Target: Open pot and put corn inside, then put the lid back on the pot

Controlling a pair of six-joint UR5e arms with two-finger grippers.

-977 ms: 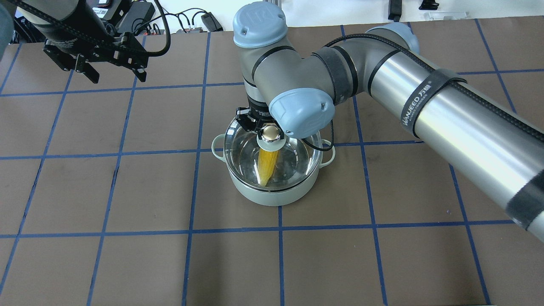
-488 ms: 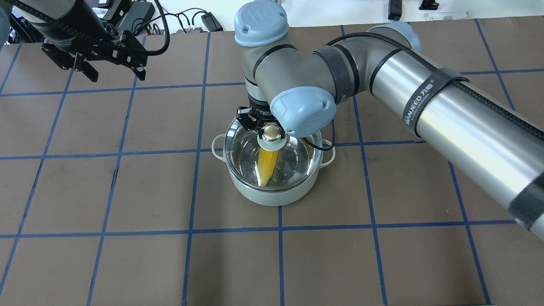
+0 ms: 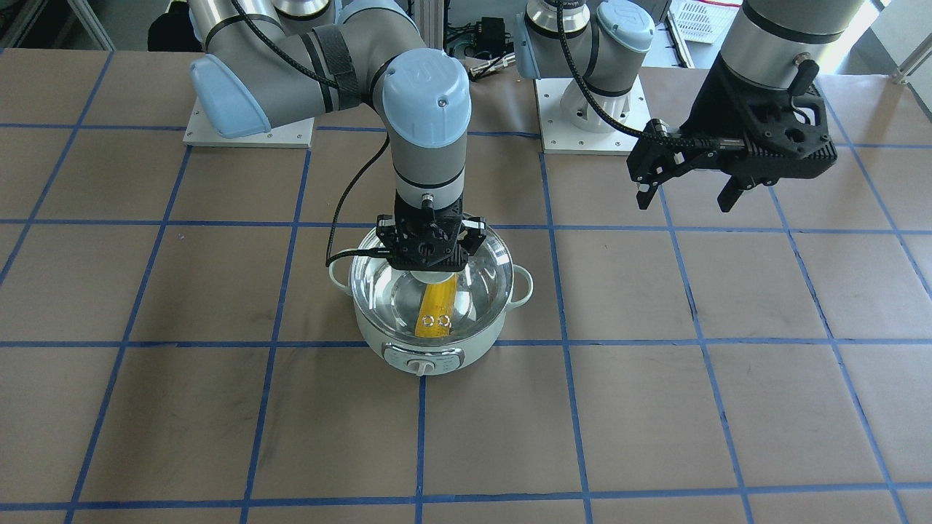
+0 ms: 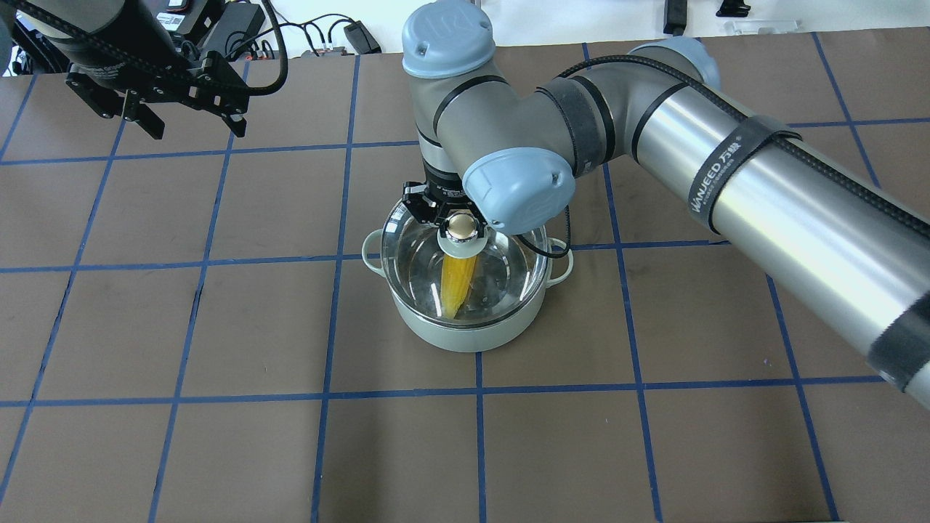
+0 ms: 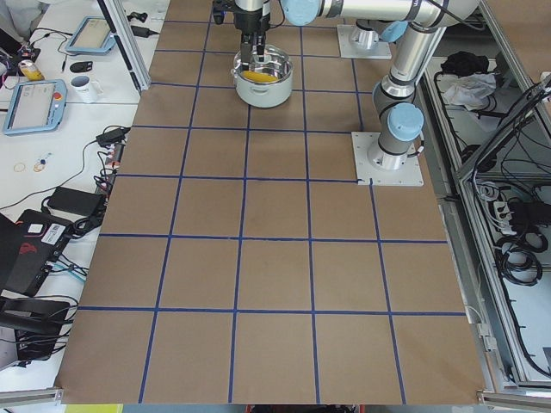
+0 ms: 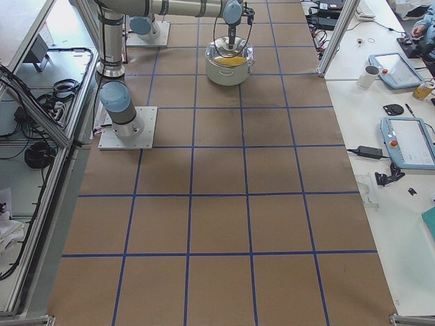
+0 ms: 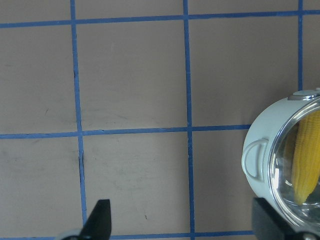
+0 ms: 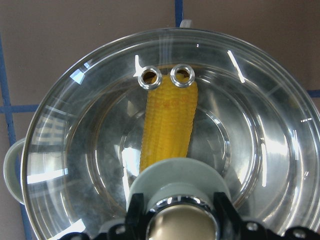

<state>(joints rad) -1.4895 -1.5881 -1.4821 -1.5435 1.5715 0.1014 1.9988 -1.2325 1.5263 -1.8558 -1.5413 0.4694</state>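
Front camera first: the right gripper (image 3: 431, 262) is pinched on the knob (image 3: 435, 278) of the lid (image 3: 480, 273). The glass covers the mouth of the pot (image 3: 466, 353), though I can't tell if it's fully seated. The corn (image 3: 437, 306) lies inside the pot under the glass, and the dial (image 3: 420, 366) faces this camera with nothing readable around it. The left gripper (image 3: 686, 198) hangs over the table (image 3: 218, 422) well off to the side with its fingers spread and nothing between them. From overhead, the strap (image 4: 726, 171) on the right arm reads "WANJEED" plus a couple of characters I can't make out, and the blue cap (image 4: 448, 36) has the UR logo moulded in. The corn's pointed end faces the robot. The two side cameras are too far away for any writing. They just show the pot at the far end of the table with some yellow in it and the right arm standing over it. The left wrist cam shows the pot at the right edge with one loop handle (image 7: 254, 159), and the two fingertips sit wide apart at the bottom. The right wrist cam looks straight down through the lid at the vent holes (image 8: 150, 77), which sit above the corn's blunt end, with black fingers hugging both sides of the knob.
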